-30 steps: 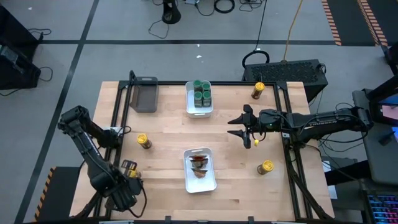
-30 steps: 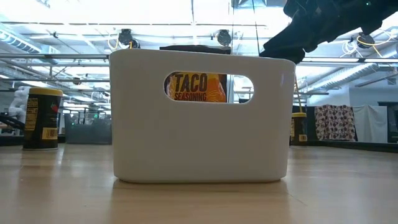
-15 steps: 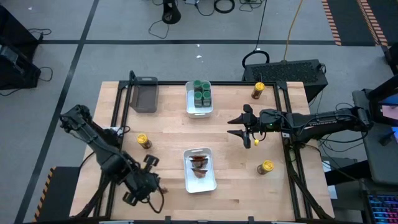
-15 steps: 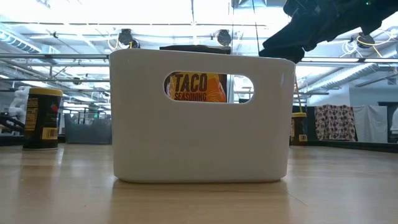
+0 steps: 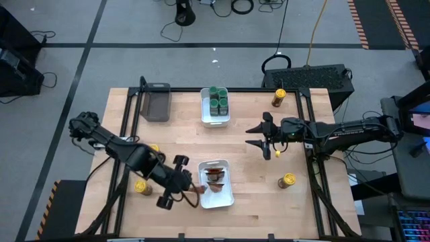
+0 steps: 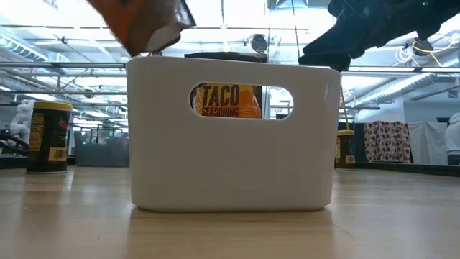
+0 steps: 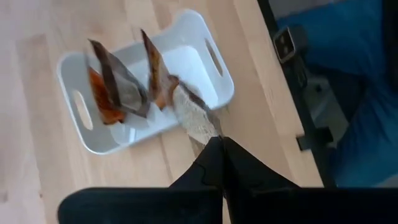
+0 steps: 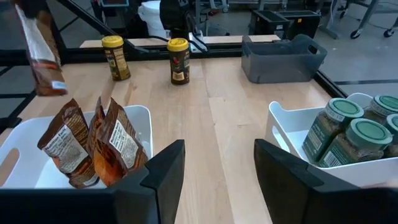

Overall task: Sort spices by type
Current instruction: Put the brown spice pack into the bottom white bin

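My left gripper (image 5: 191, 189) is shut on a brown-orange packet (image 7: 191, 112) at the left rim of the near white bin (image 5: 222, 199). That bin holds other packets (image 5: 215, 177), which stand on edge. The low view shows the held packet (image 6: 146, 25) above the bin's corner. Green-lidded jars (image 5: 217, 100) fill the far bin (image 5: 215, 118). Yellow-lidded jars stand on the table at the far right (image 5: 279, 97), near right (image 5: 287, 180) and near left (image 5: 141, 187). My right gripper (image 5: 248, 138) hovers open, right of centre, with nothing between its fingers. My left gripper pinches the packet by one end (image 7: 208, 132) between its two fingers. The fingers slant down from the table's left. The packet sticks out beyond the fingertips, tilted and lifted clear, over the bin's left rim (image 7: 165, 127).
A dark grey tray (image 5: 156, 101) stands at the far left. Another yellow-lidded jar (image 5: 154, 148) shows beside my left arm. Bare wood lies between the two bins.
My left gripper has swung from the table's near left corner toward the right edge, up to the near bin's left side, rising and turning as it went. The packet has come into the low view above the bin. The near-left yellow-lidded jar now shows uncovered.
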You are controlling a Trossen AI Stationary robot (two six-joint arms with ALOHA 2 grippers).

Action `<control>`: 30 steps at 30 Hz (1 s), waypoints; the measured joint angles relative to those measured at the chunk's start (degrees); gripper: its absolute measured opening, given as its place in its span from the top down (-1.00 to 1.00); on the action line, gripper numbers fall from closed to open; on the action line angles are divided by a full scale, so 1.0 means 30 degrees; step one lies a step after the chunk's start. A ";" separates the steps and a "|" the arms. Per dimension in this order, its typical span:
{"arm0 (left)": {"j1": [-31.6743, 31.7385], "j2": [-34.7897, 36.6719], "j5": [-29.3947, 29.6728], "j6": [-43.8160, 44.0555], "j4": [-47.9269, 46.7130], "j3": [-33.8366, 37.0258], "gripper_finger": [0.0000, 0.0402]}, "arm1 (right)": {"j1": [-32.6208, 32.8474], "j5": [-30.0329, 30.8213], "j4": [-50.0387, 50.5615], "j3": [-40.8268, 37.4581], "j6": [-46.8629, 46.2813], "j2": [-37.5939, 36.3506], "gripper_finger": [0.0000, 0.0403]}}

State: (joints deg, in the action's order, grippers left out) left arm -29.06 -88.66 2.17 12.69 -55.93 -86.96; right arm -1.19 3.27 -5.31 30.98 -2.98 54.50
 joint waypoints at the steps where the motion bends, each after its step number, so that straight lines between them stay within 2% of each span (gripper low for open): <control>1: 0.0231 0.0000 -0.0044 -0.0011 0.0047 -0.0131 1.00 | 0.0000 -0.0004 0.0122 0.0000 0.0000 0.0000 0.14; 6: 0.1214 0.0000 -0.0125 -0.0949 0.0916 -0.0524 1.00 | 0.0007 -0.0025 0.1207 0.0000 -0.0270 0.0000 0.14; 11: 0.1377 0.0000 -0.1506 -0.2467 0.2847 -0.0547 1.00 | 0.0107 -0.0059 0.2925 0.0000 -0.1482 0.0000 0.14; 20: 0.1478 -0.0934 -0.1231 -0.2344 0.5258 -0.0547 1.00 | 0.1640 -0.0044 0.2501 -0.0007 -0.1932 0.0007 0.14; 23: 0.1266 -0.1734 -0.1751 -0.2331 0.5752 -0.0547 1.00 | 0.2177 -0.0041 0.2325 -0.0007 -0.1931 0.0007 0.14; 30: 0.1262 -0.2281 -0.1811 -0.1462 0.5300 -0.0547 1.00 | 0.2948 -0.0031 0.2256 -0.0007 -0.2077 0.0007 0.14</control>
State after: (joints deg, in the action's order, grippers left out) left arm -25.27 -95.51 -3.27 8.30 -40.03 -88.60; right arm 7.65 3.17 1.45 30.96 -9.22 54.52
